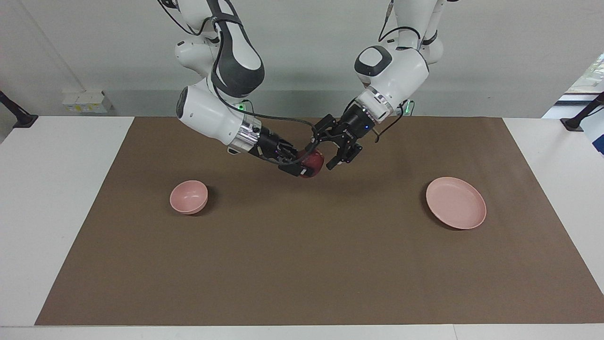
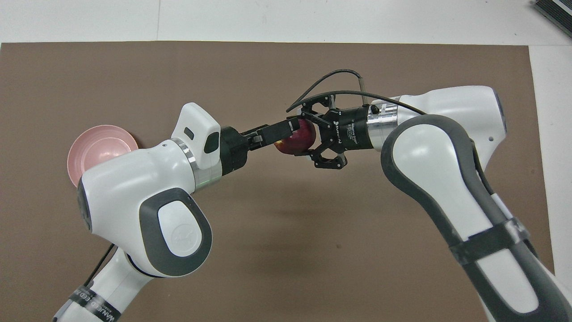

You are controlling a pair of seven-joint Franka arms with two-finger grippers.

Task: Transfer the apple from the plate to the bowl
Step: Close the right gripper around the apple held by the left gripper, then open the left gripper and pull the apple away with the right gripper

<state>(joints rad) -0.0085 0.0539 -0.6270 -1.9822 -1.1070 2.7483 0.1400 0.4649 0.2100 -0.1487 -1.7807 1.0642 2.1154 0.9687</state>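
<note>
The dark red apple point(image 1: 312, 163) hangs in the air over the middle of the brown mat, with my right gripper point(image 1: 306, 165) shut on it. My left gripper point(image 1: 325, 152) is open right beside it, its fingers spread apart around the apple's side. From above, the apple point(image 2: 297, 138) shows between the right gripper point(image 2: 304, 137) and the left gripper point(image 2: 283, 136). The flat pink plate point(image 1: 455, 203) lies bare toward the left arm's end, partly under the left arm point(image 2: 96, 147). The small pink bowl point(image 1: 188, 196) stands toward the right arm's end, hidden in the overhead view.
A brown mat point(image 1: 302, 264) covers most of the white table point(image 1: 56, 198). Black clamp mounts point(image 1: 19, 115) stand at the table's corners nearest the robots. A black cable point(image 2: 330, 78) loops off the right wrist above the apple.
</note>
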